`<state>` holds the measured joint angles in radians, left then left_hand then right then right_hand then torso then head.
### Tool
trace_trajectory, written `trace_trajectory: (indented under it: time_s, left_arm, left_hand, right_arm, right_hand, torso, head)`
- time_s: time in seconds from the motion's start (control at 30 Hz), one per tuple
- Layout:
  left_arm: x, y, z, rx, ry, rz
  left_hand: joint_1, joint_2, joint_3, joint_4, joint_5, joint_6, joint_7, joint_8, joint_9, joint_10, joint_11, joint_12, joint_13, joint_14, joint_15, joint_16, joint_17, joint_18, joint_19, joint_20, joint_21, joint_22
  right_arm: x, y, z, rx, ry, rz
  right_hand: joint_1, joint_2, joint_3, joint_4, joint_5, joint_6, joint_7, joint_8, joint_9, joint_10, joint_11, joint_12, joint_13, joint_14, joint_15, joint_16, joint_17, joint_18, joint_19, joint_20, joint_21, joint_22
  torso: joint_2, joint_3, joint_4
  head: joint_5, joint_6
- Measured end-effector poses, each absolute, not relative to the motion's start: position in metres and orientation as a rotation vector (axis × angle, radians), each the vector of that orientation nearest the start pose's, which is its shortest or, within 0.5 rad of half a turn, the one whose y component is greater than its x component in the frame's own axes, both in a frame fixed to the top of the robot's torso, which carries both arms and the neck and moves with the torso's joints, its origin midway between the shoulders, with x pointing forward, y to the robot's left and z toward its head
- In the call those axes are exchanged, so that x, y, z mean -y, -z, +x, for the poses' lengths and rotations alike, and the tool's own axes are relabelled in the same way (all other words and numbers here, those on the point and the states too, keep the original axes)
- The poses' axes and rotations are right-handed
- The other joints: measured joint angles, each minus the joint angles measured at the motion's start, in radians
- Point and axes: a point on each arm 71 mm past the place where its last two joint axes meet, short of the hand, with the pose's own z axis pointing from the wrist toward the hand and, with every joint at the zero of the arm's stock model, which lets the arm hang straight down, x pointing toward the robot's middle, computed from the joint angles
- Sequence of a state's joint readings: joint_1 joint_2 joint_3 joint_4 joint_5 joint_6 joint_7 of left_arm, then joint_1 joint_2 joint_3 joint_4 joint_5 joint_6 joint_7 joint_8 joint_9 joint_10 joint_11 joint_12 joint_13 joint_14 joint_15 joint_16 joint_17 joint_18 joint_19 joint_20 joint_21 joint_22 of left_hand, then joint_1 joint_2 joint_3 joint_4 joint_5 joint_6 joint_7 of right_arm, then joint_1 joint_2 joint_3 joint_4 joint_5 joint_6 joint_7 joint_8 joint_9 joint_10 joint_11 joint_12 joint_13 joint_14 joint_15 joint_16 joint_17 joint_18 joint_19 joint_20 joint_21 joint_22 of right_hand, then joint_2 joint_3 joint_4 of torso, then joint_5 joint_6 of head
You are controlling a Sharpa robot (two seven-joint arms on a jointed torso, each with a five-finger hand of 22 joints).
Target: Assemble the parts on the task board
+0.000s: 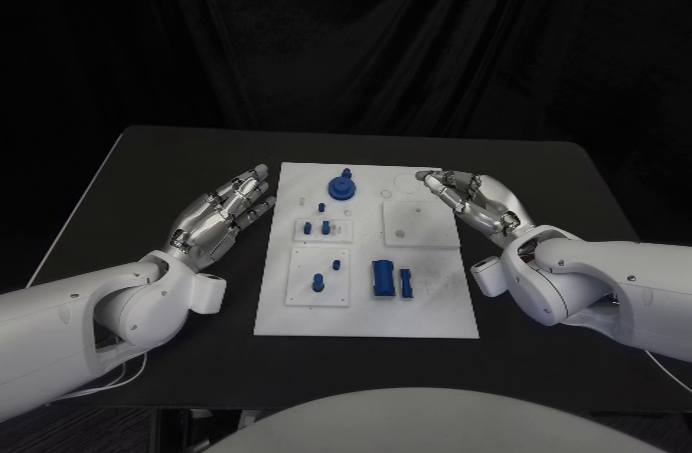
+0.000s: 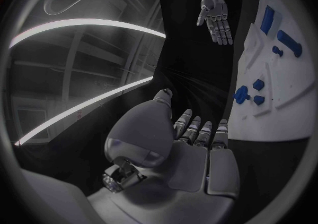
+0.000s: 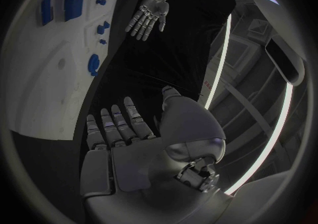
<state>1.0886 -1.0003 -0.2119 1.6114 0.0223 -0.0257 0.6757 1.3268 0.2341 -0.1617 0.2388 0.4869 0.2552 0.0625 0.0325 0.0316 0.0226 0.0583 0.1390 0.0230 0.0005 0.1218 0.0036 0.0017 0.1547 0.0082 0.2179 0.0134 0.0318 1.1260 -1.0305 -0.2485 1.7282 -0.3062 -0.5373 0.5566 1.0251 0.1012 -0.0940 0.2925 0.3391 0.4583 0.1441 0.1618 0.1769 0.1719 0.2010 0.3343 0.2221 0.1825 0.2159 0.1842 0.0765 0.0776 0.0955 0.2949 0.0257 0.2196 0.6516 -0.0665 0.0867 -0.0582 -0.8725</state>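
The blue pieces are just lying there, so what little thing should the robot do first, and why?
Probably reach the right hand toward the long blue block lying near the front of the white task board. Both hands hold nothing: the right hand hovers at the board's right edge, the left hand beside its left edge. That loose-looking block lies nearer the right hand.

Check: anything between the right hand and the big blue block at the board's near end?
Nothing visible. The right hand hovers open over the task board at its far right edge; the blue block lies nearer the robot, with only bare board and a low white plate between.
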Motion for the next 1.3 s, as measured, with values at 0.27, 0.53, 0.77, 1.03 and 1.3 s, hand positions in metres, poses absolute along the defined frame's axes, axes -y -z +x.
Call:
trace_trajectory:
  time_s: [0.27,0.53,0.77,1.03,1.3]
  left_arm:
    - [-0.236,0.264,0.424,-1.456,1.791,-1.14]
    - [-0.234,0.261,0.427,-1.449,1.781,-1.139]
    - [-0.218,0.251,0.437,-1.408,1.735,-1.132]
    - [-0.198,0.235,0.451,-1.333,1.593,-1.147]
    - [-0.189,0.225,0.46,-1.261,1.406,-1.186]
  left_hand:
    - [0.013,0.001,-0.024,0.043,-0.027,-0.009,-0.009,-0.001,-0.001,-0.006,0.002,0.0,0.0,0.0,0.014,0.0,0.0,0.0,-0.004,0.004,-0.005,-0.016]
    - [-0.335,-0.059,0.029,-0.024,-0.15,-0.074,-0.048,-0.019,-0.023,-0.018,-0.036,-0.037,-0.016,0.0,-0.015,0.0,0.0,-0.024,-0.008,-0.053,-0.008,-0.027]
    - [-0.588,-0.104,0.065,-0.077,-0.236,-0.12,-0.058,-0.024,-0.028,-0.021,-0.044,-0.098,-0.02,-0.001,-0.068,0.0,0.0,-0.043,-0.009,-0.092,-0.008,-0.03]
    - [-0.803,-0.147,0.129,-0.13,-0.309,-0.152,-0.062,-0.028,-0.03,-0.022,-0.051,-0.125,-0.021,0.002,-0.102,0.0,0.0,-0.111,-0.007,-0.133,-0.008,-0.03]
    - [-0.948,-0.209,0.154,-0.191,-0.359,-0.22,-0.062,-0.028,-0.03,-0.022,-0.051,-0.133,-0.022,-0.002,-0.113,0.0,-0.001,-0.128,-0.008,-0.189,-0.008,-0.03]
  right_arm:
    - [0.248,0.25,0.407,-1.46,-1.427,0.91]
    - [0.236,0.242,0.418,-1.421,-1.447,0.909]
    - [0.203,0.223,0.444,-1.31,-1.451,0.969]
    - [0.186,0.218,0.46,-1.228,-1.357,1.105]
    - [0.189,0.221,0.462,-1.217,-1.284,1.169]
  right_hand:
    - [-0.018,0.034,-0.056,-0.029,-0.032,-0.104,-0.083,-0.057,-0.08,-0.108,-0.037,-0.028,-0.089,-0.119,-0.039,-0.032,-0.048,-0.017,-0.039,-0.026,-0.008,-0.066]
    - [-0.797,-0.099,0.093,-0.281,-0.312,-0.394,-0.144,-0.158,-0.175,-0.172,-0.198,-0.308,-0.221,-0.182,-0.211,-0.181,-0.075,-0.071,-0.095,-0.277,-0.022,-0.194]
    - [-1.015,-0.102,0.093,-0.289,-0.336,-0.455,-0.144,-0.158,-0.176,-0.172,-0.198,-0.331,-0.221,-0.182,-0.211,-0.181,-0.076,-0.071,-0.095,-0.29,-0.022,-0.194]
    - [-1.019,-0.102,0.093,-0.289,-0.336,-0.455,-0.144,-0.158,-0.176,-0.172,-0.198,-0.331,-0.221,-0.182,-0.211,-0.181,-0.076,-0.071,-0.095,-0.29,-0.022,-0.194]
    - [-1.019,-0.102,0.093,-0.289,-0.336,-0.455,-0.144,-0.158,-0.176,-0.172,-0.198,-0.331,-0.221,-0.182,-0.211,-0.181,-0.075,-0.07,-0.095,-0.29,-0.022,-0.194]
  torso:
    - [-0.04,0.0092,-0.0174]
    - [-0.04,0.0117,-0.019]
    - [-0.055,0.0239,-0.0337]
    - [-0.082,0.0463,-0.0615]
    - [-0.102,0.0622,-0.0809]
  head:
    - [0.022,0.0]
    - [0.021,0.021]
    - [0.031,0.091]
    - [0.048,0.205]
    - [0.057,0.266]
